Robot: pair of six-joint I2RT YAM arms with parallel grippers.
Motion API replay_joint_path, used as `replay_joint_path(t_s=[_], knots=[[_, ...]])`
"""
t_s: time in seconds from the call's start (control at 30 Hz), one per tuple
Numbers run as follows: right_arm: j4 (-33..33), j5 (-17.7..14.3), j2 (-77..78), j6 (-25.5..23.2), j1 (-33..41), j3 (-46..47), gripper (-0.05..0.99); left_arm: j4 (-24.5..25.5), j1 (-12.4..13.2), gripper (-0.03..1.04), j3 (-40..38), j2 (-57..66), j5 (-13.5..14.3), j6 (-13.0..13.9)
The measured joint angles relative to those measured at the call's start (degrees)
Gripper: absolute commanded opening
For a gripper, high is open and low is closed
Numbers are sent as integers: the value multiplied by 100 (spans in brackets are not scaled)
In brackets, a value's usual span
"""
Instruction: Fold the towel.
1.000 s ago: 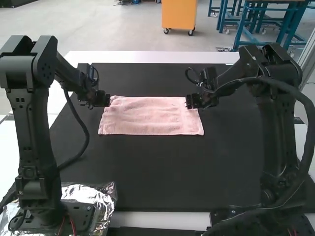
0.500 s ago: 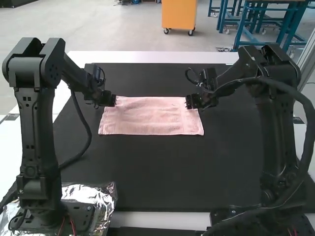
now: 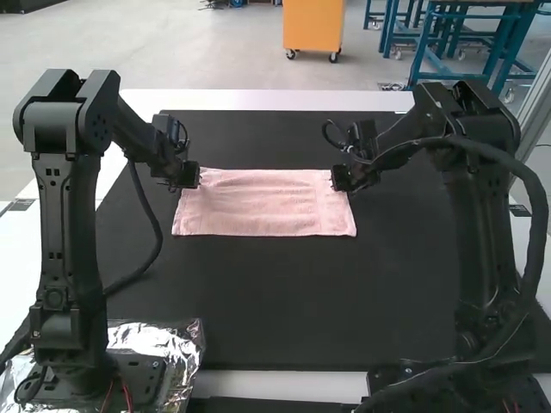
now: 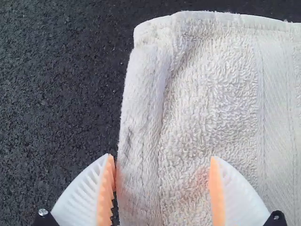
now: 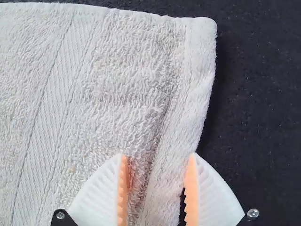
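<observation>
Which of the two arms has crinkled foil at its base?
The left arm: crumpled silvery foil lies at its base, which sets it apart from the right arm.

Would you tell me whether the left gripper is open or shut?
The left gripper is open: its fingers stand apart, with towel between them.

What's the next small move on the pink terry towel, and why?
Probably close the left gripper and right gripper together: both stand open at opposite ends of the pink terry towel, each with one finger over cloth, the other at its side edge.
</observation>
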State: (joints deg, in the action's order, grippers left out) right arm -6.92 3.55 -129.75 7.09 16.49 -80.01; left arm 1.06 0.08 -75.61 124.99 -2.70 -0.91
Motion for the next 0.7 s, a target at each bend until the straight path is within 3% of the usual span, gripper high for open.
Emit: replay_joint_path(t_s=[0.33,0.7], knots=[[-7,208,0,-2,-2,9,-2,-92,22,2,11,20,-378,24],[450,468,284,-31,-90,9,-2,256,46,2,92,-446,-417,76]])
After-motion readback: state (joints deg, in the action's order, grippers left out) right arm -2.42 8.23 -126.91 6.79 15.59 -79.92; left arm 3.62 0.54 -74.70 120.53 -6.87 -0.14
